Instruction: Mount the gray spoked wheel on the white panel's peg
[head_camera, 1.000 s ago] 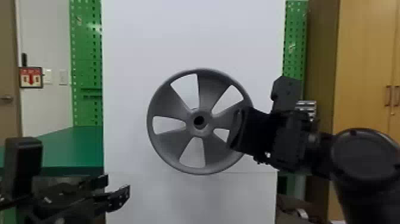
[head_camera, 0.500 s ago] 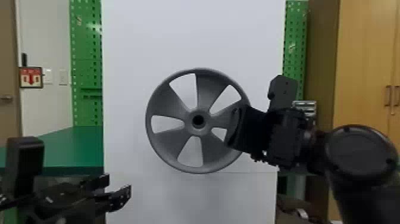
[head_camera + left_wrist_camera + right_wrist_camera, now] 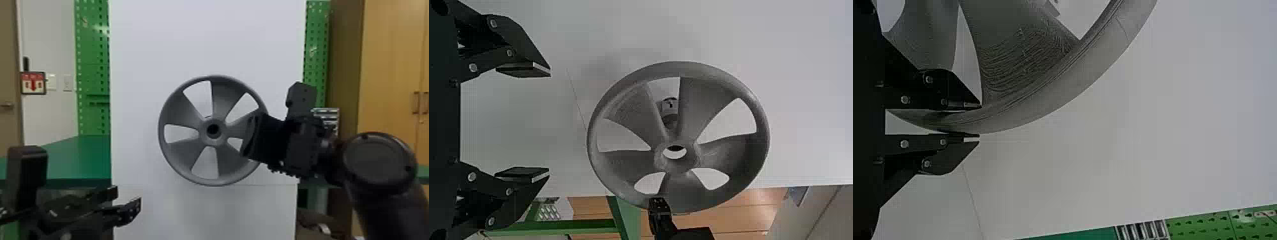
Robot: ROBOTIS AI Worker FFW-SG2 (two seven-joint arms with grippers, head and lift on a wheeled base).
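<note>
"While pinching the gray wheel [image 3: 178,115] before the white panel [image 3: 143,48], why set the right claw [image 3: 980,120] at the rim [image 3: 1073,85]?"

"Likely to free the hub [image 3: 213,140] for the peg [image 3: 670,111], with left claw [image 3: 549,122] spread."

In the head view, the black right gripper [image 3: 250,137] hides part of the gray spoked wheel [image 3: 186,110]. The wheel partly covers the gray cylindrical peg [image 3: 670,106] in the left wrist view; the right wrist view's top edge cuts the wheel off
</note>
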